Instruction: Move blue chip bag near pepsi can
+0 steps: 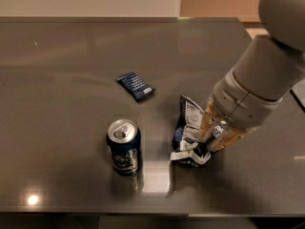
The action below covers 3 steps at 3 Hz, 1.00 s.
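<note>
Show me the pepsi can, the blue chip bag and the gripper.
pepsi can (123, 150), camera view, its side.
blue chip bag (190, 122), camera view, white label.
gripper (210, 143), camera view, between fingertips at the bag.

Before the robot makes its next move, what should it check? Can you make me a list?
1. Claw has the blue chip bag: ok, it is shut on the bag's right side.
2. Bag close to the pepsi can: not ok yet, a strip of bare table lies between them.
3. Can standing upright: ok.
4. Way from bag to can free: ok, nothing lies in that strip.
5. Small dark packet out of the way: ok, it lies farther back, apart from both.
6. Bag lifted off the table: cannot tell.
</note>
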Available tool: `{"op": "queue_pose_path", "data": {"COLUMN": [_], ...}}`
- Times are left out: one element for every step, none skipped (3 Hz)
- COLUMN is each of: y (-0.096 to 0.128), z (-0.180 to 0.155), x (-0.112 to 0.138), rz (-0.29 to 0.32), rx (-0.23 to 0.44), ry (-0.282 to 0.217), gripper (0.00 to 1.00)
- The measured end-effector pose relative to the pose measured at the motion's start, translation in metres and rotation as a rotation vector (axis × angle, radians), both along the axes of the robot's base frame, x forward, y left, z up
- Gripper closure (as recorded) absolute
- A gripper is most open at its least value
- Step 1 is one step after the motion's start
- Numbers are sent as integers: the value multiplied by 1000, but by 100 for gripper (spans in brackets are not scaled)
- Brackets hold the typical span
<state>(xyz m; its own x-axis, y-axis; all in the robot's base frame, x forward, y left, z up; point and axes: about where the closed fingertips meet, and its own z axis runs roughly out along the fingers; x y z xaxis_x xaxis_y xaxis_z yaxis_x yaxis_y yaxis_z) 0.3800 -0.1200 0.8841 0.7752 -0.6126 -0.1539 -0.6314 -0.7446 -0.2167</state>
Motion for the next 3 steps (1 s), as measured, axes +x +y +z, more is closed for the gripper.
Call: {"op": "queue_pose_path", "data": {"y": [18, 32, 35], "z": [5, 9, 10], "x": [-4, -8, -10], "rz": [39, 70, 64], "rx": [16, 34, 55], "ry": [5, 11, 32], "gripper": [59, 35, 13]}}
